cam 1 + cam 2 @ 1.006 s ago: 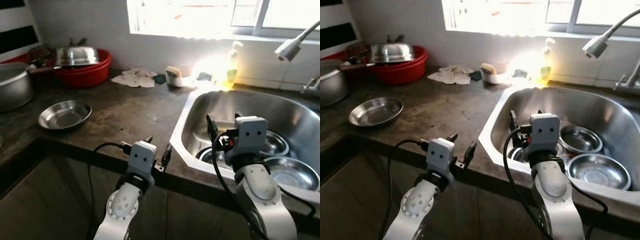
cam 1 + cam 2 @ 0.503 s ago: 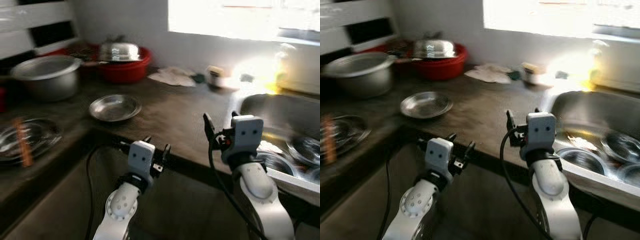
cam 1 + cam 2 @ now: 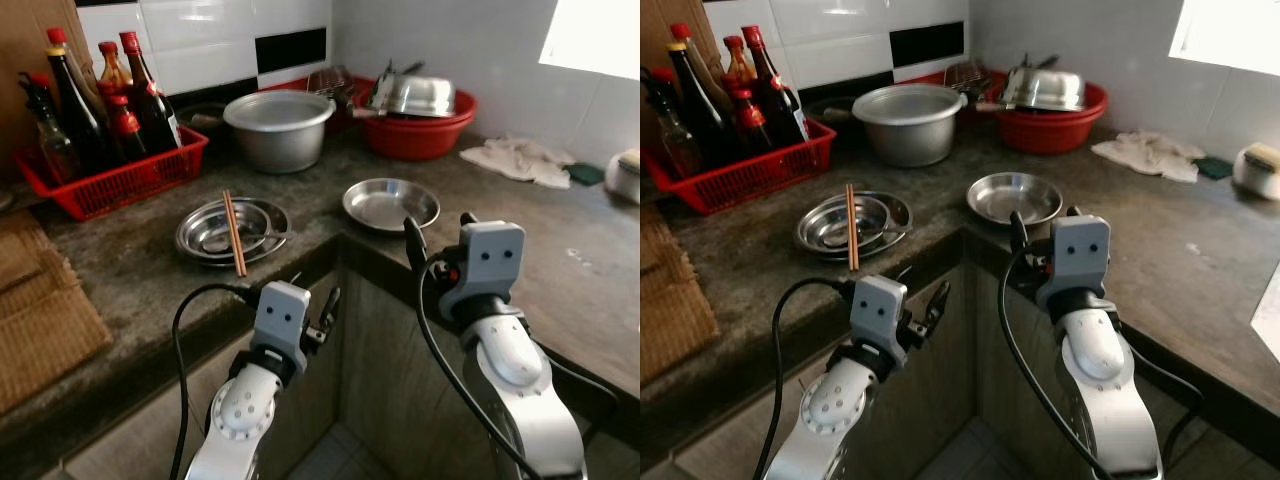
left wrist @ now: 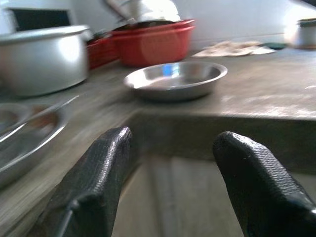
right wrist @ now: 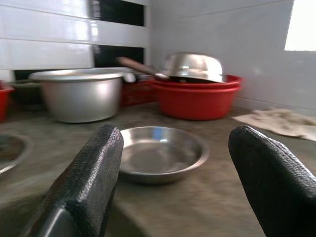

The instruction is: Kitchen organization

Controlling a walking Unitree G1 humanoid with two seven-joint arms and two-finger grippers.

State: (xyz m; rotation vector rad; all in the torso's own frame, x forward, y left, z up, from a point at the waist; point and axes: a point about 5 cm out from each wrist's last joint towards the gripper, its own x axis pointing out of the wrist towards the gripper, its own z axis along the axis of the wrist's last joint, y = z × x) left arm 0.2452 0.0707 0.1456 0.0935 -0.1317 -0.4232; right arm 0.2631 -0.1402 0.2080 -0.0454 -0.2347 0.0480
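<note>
1. Nearest, the left gripper (image 4: 170, 182) and right gripper (image 5: 190, 180) hover before the counter edge, fingers spread wide, holding nothing — no sorting appears begun.
2. On the dark stone counter (image 3: 150, 290), the shallow round steel dish (image 3: 390, 203) sits alone; wooden chopsticks (image 3: 233, 232) lie across stacked steel plates (image 3: 232, 231).
3. Farther back — the large aluminium pot (image 3: 279, 128), red plastic basin (image 3: 418, 128) and red bottle crate (image 3: 115, 175) all look untouched.
</note>
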